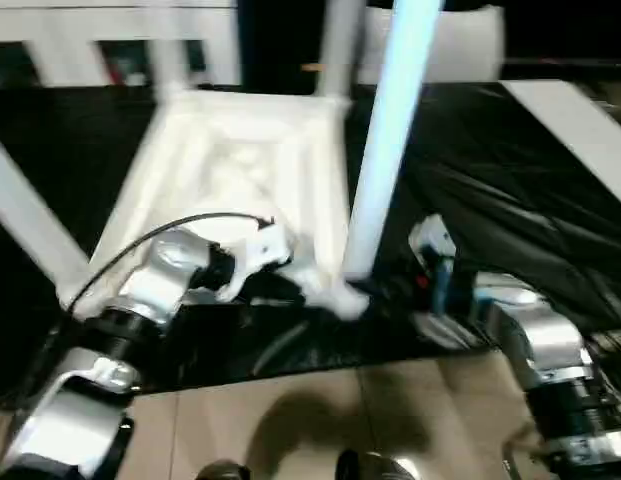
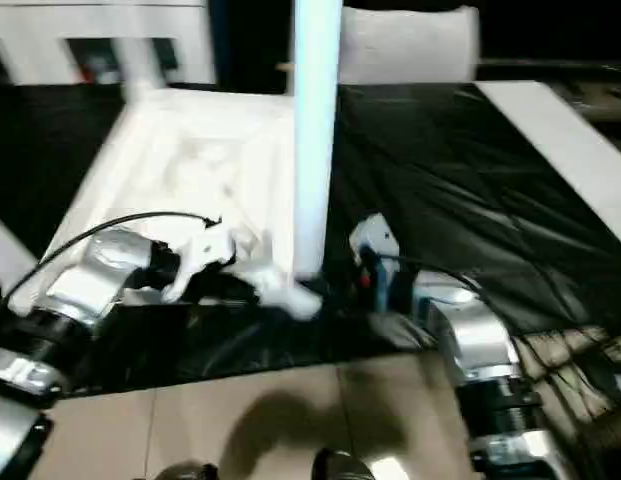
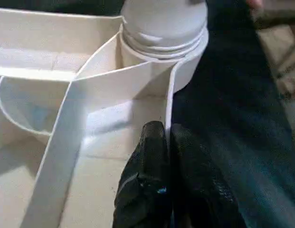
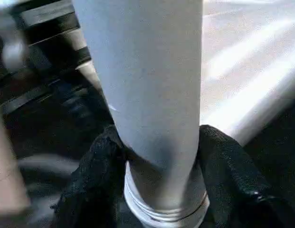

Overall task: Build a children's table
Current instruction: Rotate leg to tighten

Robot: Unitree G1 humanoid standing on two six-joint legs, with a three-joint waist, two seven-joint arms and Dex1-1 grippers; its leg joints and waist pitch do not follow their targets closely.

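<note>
Black plastic sheet [image 1: 490, 190], creased and shiny, covers the work area; nearer the robot a strip of tan tiled floor [image 1: 290, 420]. At the back, blurred white furniture w/ uprights [image 1: 110, 40] and a pale block [image 1: 460, 40]; a long white board [image 1: 580, 130] lies at the far right, cut off by the edge. On the sheet, the children's table [image 1: 240, 160] is upside down: white plastic top, smooth, w/ thin raised ribs crossing its underside and a round socket [image 3: 185, 71] at the near right corner. One leg [image 1: 390, 140], a long tapered round tube, stands upright in that socket, its ringed base seated at the rim, top cut off. Another leg [image 1: 335, 50] rises at the far corner, and a third [image 1: 25, 225] slants at the left edge. Left hand [image 3: 166, 142], black textured fingers pressed together on the thin white wall of the top just below the socket, one finger each side of the rim. Right hand [image 4: 161, 156] pinches the upright leg low down, a black finger [image 4: 90, 180] on each side just above the ringed base. Silver forearms and a black cable [image 1: 170, 225] partly hide the near edge of the top; the centre of the underside is too blurred to read.
</note>
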